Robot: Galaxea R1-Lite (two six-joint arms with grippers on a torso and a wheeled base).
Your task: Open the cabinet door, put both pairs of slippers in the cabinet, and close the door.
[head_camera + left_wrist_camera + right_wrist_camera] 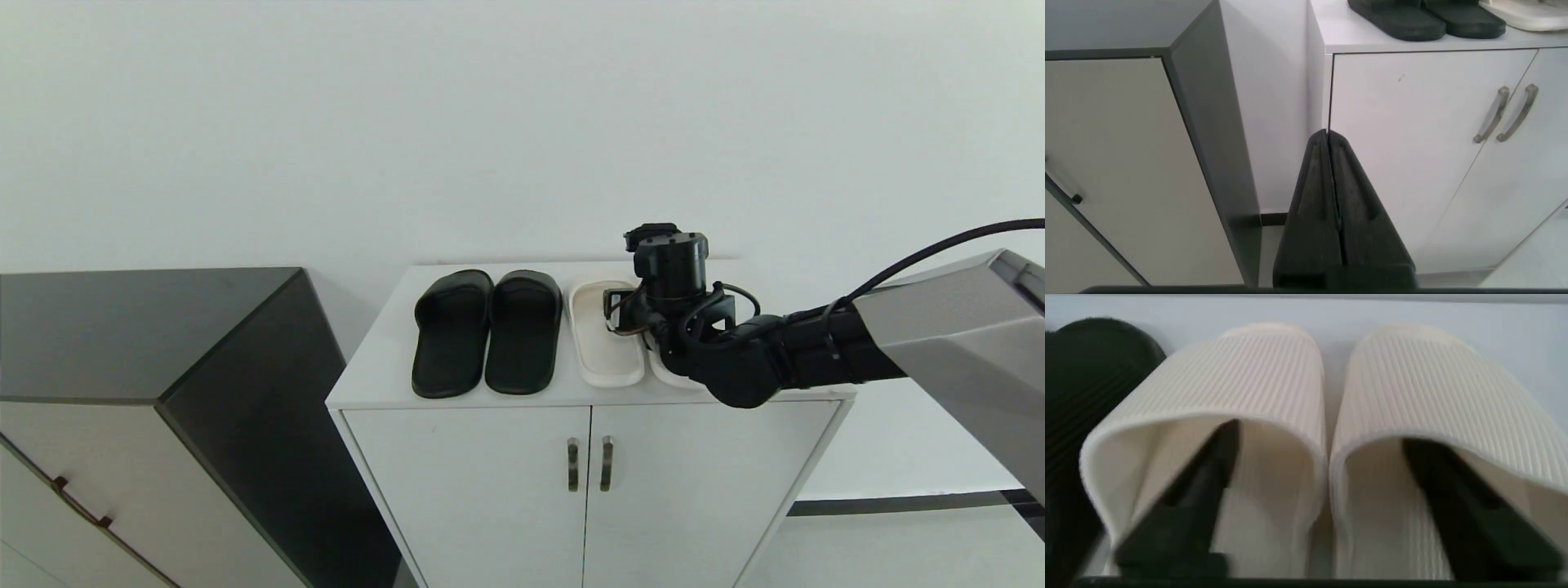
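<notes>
Lower left of the head view: I note a second cupboard [122, 335] with a dark matte top, a dark side panel and a pale front. A slim dark handle [80, 506] runs aslant on that front. A plain white wall [522, 122] spans the upper half. At lower right, a dark skirting strip [898, 504] lies between the wall and the pale floor [898, 547]. In my left wrist view the cupboard takes the left half of the frame.
</notes>
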